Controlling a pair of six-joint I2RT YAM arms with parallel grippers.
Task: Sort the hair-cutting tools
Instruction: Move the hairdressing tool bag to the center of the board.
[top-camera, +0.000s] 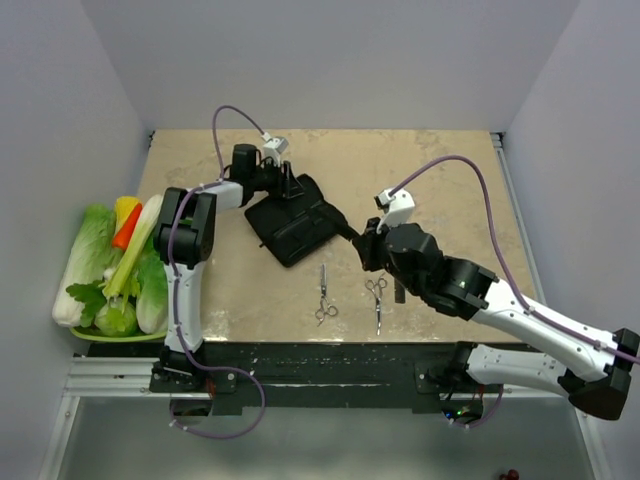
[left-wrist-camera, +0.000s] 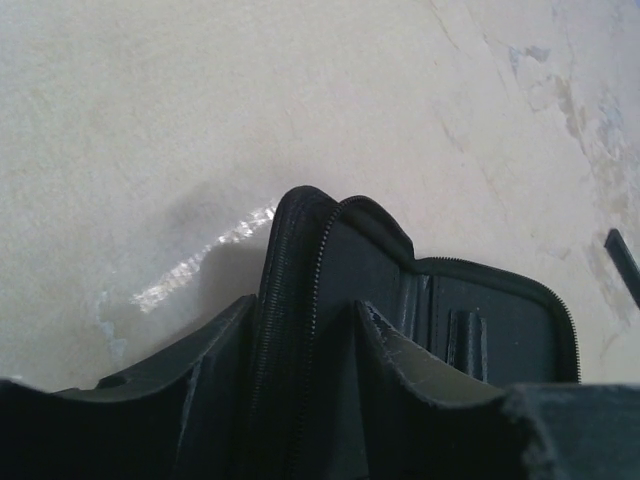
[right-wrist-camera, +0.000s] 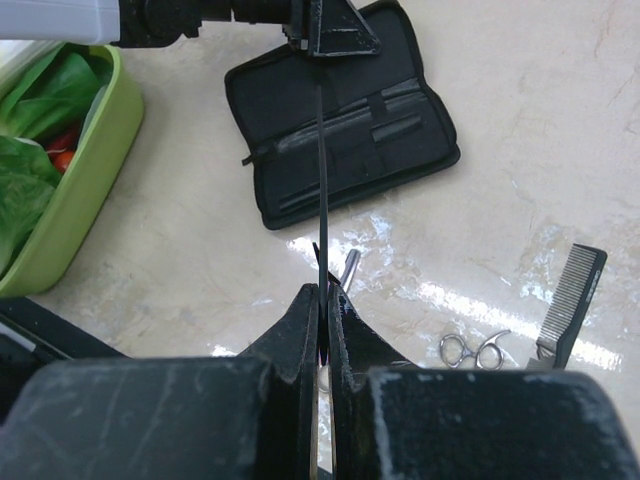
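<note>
Pincer of right arm (right-wrist-camera: 325, 300), jaws nearly together, on slim black comb (right-wrist-camera: 322, 200).

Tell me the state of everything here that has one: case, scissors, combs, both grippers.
Case: open, lying on the table.
Left gripper: closing on the case's edge.
Right gripper: shut on one comb.
Other comb: loose on the table.
Both scissors: blades closed, loose on the table.
</note>
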